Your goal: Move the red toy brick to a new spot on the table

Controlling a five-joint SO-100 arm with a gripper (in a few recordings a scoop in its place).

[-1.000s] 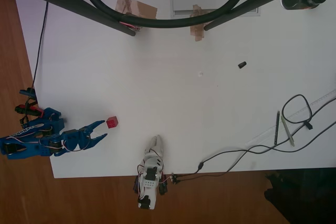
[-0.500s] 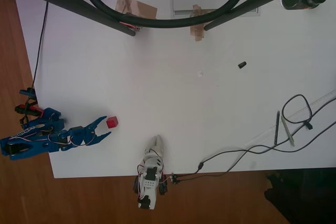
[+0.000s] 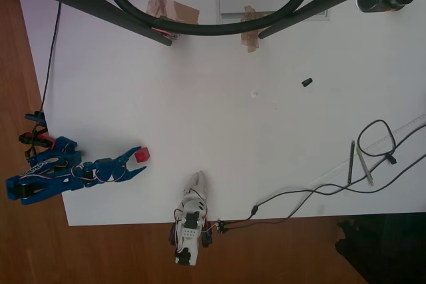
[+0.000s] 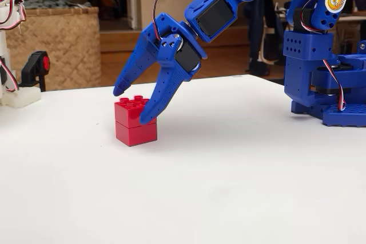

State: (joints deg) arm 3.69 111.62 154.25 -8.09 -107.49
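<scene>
Fixed view, nearest first: red toy brick [image 4: 135, 122] sitting low on the white table [image 4: 229, 187], straddled by the spread, unclenched blue gripper [image 4: 132, 106]. Grasp step apparently in hand; next, squeezing shut on the brick, then lifting toward bare tabletop beyond.

Overhead view: looks straight down from high up, taking in the whole white counter [image 3: 219, 118].
Fixed view: low, near counter level, close up.
Shared: blue claw [image 3: 138, 163] [image 4: 132, 106] and red toy brick [image 3: 141, 156] [image 4: 135, 122].
</scene>
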